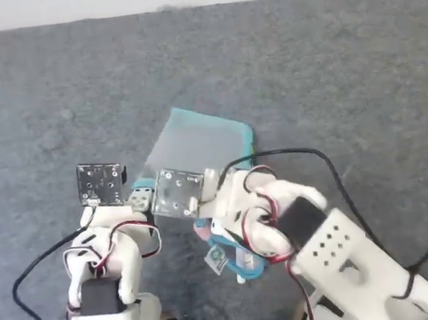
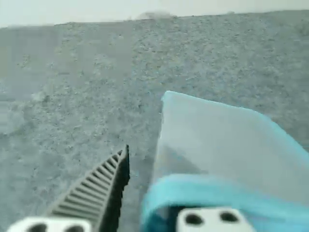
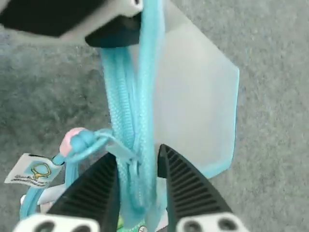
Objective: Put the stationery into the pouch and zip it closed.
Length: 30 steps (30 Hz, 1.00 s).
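Note:
The pouch (image 1: pixel 196 142) is translucent with a teal zip edge and its near edge is held up off the grey mat between the two arms. My left gripper (image 1: pixel 142 198) is at its near left corner. In the left wrist view the left gripper (image 2: pixel 147 195) is still partly open at the pouch (image 2: pixel 227 145), with the teal band (image 2: pixel 203 191) lying over one finger. My right gripper (image 3: pixel 137 162) is shut on the teal zip cord (image 3: pixel 128 121) along the pouch (image 3: pixel 193 96) edge. A pink bead (image 3: pixel 70 137) and a paper tag (image 3: pixel 31 171) hang from the cord. What the pouch holds is hidden.
Grey felt mat (image 1: pixel 342 58) covers the table, with open room to the far side and both sides of the pouch. A black cable (image 1: pixel 299 152) loops over the right arm (image 1: pixel 342 246). The left arm's body (image 1: pixel 106 298) stands at the near left.

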Motion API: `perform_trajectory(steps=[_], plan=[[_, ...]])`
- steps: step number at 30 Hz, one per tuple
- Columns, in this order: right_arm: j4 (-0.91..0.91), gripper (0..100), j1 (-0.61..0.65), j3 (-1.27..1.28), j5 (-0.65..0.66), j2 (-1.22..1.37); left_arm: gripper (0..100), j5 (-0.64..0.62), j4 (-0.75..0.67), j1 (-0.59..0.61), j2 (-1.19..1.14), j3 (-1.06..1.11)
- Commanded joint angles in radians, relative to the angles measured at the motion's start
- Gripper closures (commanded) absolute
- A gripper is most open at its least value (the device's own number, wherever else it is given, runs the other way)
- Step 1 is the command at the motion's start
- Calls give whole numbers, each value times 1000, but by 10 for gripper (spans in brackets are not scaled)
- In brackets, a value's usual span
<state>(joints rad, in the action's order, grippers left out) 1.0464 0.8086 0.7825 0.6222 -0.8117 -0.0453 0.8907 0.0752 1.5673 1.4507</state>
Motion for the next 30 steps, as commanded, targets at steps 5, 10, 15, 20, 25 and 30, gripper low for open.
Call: perform_trajectory(steps=[5,10,15,20,25,30], plan=[[13,916,-120,-2,-107,-53,988,-57,-68,68,3,-31],[39,707,-208,0,-129,-51,988,-95,-100,178,2,-31],[128,660,-254,-2,-158,-51,988,-127,-98,183,0,-28],[231,660,-231,9,-209,-50,988,-123,-101,180,0,-4],[182,660,-328,75,-224,101,988,-120,-100,146,0,13],[96,660,-334,86,-341,315,988,-92,-98,138,0,18]])
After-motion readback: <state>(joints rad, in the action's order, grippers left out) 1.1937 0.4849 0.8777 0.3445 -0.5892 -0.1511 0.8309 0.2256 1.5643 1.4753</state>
